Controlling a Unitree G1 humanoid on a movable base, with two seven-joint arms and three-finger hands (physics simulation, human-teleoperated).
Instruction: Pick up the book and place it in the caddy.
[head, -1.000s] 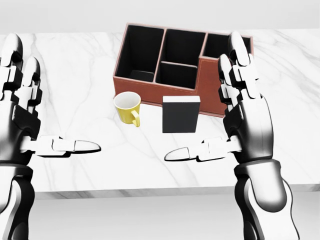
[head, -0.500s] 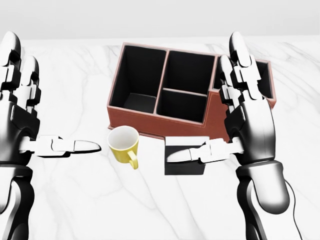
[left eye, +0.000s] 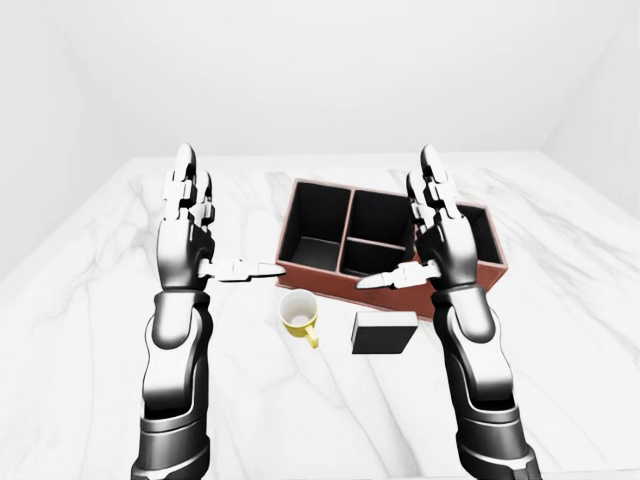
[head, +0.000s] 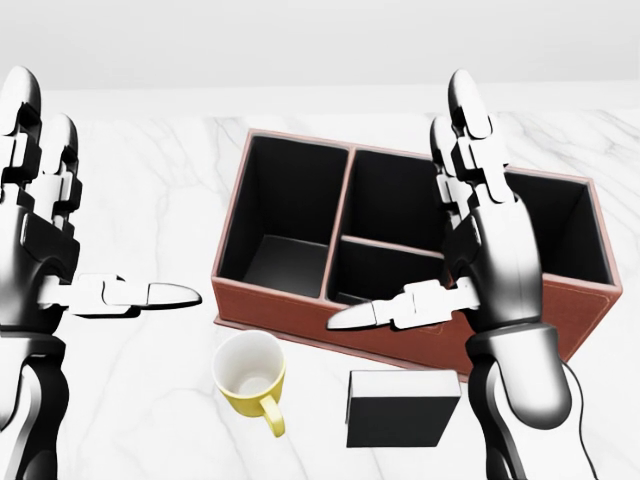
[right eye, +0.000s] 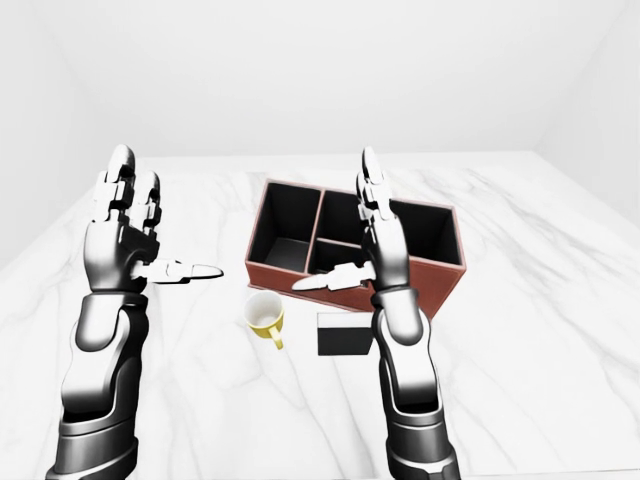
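Book (head: 402, 408): plain black slab, upright on marble table (head: 150, 390), just below caddy (head: 300, 310), right of yellow mug (head: 250, 375) | no readable writing | left hand (head: 40, 240), right hand (head: 485, 250): fingers spread, holding nothing | eye views alone show the white walls behind (left eye: 320, 70).

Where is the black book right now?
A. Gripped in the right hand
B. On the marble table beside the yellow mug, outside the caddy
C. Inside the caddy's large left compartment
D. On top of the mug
B: the book stands upright on the table, right of the mug, below the caddy in the head view.
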